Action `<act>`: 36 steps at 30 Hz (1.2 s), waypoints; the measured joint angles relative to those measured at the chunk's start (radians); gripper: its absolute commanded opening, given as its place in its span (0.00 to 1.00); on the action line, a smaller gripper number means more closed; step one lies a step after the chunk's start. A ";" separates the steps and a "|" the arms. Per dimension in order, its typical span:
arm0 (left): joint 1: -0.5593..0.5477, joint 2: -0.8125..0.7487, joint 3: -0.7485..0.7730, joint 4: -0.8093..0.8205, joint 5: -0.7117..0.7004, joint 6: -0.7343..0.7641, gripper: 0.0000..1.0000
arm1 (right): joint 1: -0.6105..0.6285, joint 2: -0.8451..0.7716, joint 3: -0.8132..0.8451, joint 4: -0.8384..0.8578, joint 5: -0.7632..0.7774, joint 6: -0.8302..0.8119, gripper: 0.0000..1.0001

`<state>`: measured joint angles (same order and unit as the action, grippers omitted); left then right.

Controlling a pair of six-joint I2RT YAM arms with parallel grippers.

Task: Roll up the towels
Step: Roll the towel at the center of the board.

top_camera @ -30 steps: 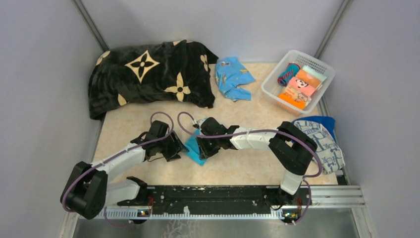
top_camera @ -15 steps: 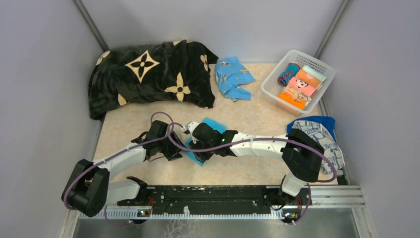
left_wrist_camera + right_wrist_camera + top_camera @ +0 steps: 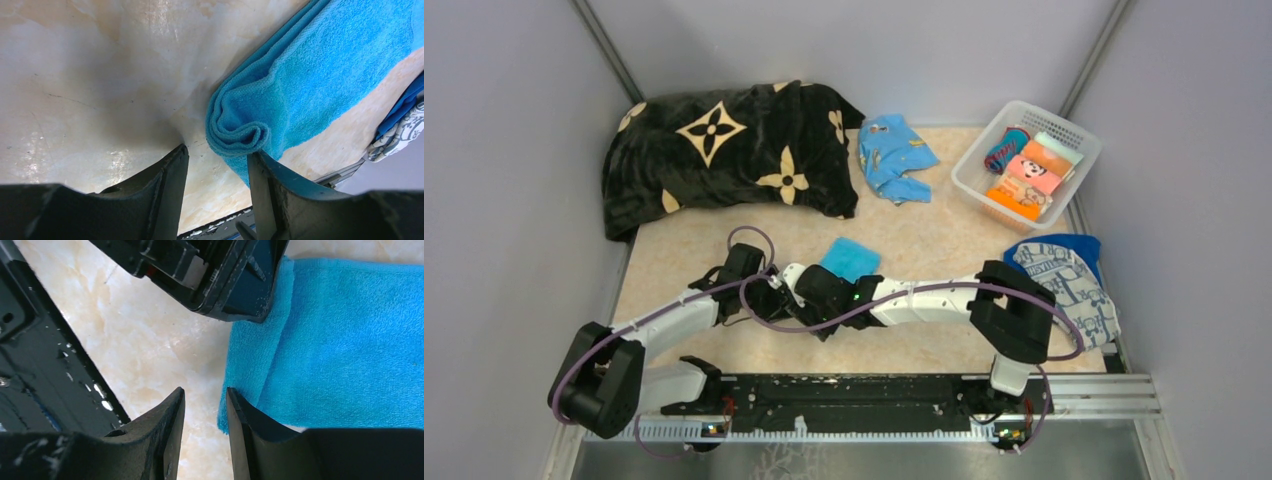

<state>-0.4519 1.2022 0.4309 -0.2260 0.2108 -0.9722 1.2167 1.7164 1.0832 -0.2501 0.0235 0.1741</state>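
**Three towels, two grippers at one rolled end**

There are three towels. The small turquoise towel [image 3: 849, 257] lies mid-table, and the left wrist view shows its end curled into a short, loose roll. The white printed towel [image 3: 1069, 288] lies crumpled on the royal-blue towel [image 3: 1079, 244] at the table's right edge, well apart from the turquoise one.

Both arms meet at the roll. The left gripper [image 3: 216, 152] stands moderately wide, with the roll just off its fingertips and not pinched. The right gripper [image 3: 204, 391] stands narrow, with bare table in its gap and the towel's edge against one finger.

Elsewhere there is one black blanket [image 3: 724, 150] with cream flowers at the far left, one light-blue cloth [image 3: 894, 155] beside it, and one white basket [image 3: 984, 150] of colourful bundles at the far right.

The table [image 3: 674, 260] is glossy beige marble-pattern, enclosed by plain grey walls [image 3: 514, 150].
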 measured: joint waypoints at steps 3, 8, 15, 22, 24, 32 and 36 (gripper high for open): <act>0.000 0.000 0.000 0.000 0.000 0.000 0.55 | 0.000 0.017 0.000 -0.001 0.014 -0.009 0.37; 0.000 0.000 0.000 0.000 0.000 0.000 0.55 | 0.000 0.022 0.000 -0.005 0.055 -0.022 0.38; 0.000 0.000 0.000 0.000 0.000 0.000 0.56 | 0.000 0.023 0.000 -0.019 0.089 -0.042 0.39; 0.000 0.005 0.008 -0.005 0.002 0.000 0.59 | 0.005 0.056 -0.001 -0.027 0.098 -0.053 0.40; 0.000 0.008 0.011 -0.006 0.003 -0.001 0.60 | 0.009 0.069 -0.002 -0.026 0.111 -0.058 0.41; 0.021 0.018 0.019 -0.008 0.023 -0.004 0.63 | 0.025 0.078 -0.013 -0.007 0.160 -0.068 0.41; 0.032 0.042 0.039 -0.023 0.040 -0.002 0.63 | 0.032 0.079 -0.016 -0.002 0.185 -0.079 0.41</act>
<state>-0.4198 1.2438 0.4694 -0.2485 0.2512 -0.9745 1.2488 1.7958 1.0668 -0.2523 0.2081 0.0956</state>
